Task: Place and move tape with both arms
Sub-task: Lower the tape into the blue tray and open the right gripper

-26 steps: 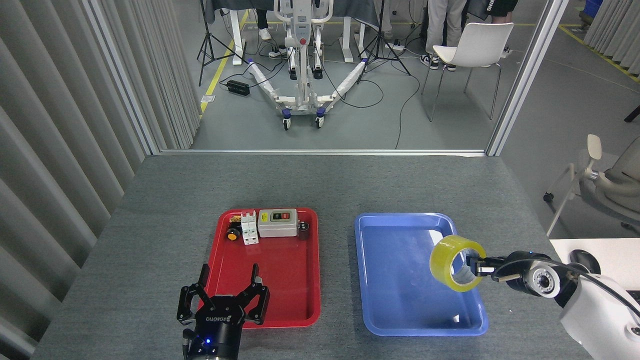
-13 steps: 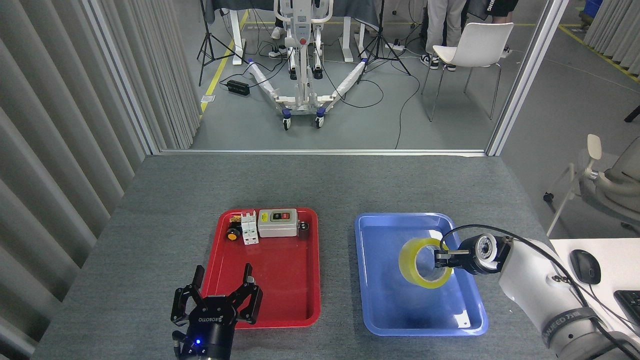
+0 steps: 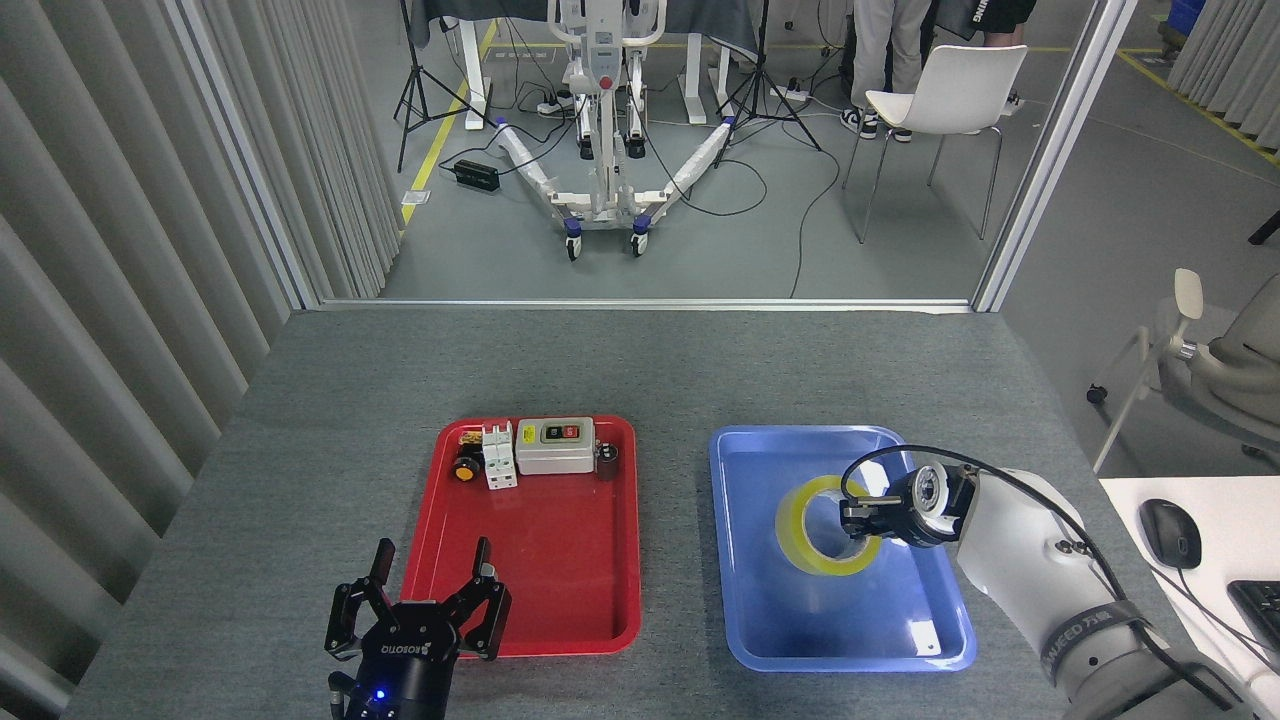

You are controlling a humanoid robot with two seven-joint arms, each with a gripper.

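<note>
right gripper [image 3: 853, 520] pinches the tape [image 3: 820, 526] by its rim, one finger inside the hole of the roll and the other on its outer side. the roll is tilted only a little, its open face turned up, and it sits over the middle of the blue tray [image 3: 760, 620]; whether its lower edge touches the tray floor cannot be told. the right arm [image 3: 1030, 570], white with a black cable looping over its wrist, comes in from the lower right corner and crosses the tray's right rim.

left gripper [image 3: 425, 600] hangs low at the bottom of the view, fingers spread wide and holding nothing, a blue light showing on its black body. its fingertips stand over the near left corner of the red tray [image 3: 560, 590], at the rim.

at the far end of the red tray lie a grey switch box [image 3: 555, 446] with a red and a black button, a white breaker [image 3: 499, 456] just beside it on the left, a small yellow and black button part [image 3: 464, 468] further left, and a small dark round part [image 3: 606, 458] to the right of the box.

both trays rest side by side, apart, on the grey table [image 3: 330, 400].
</note>
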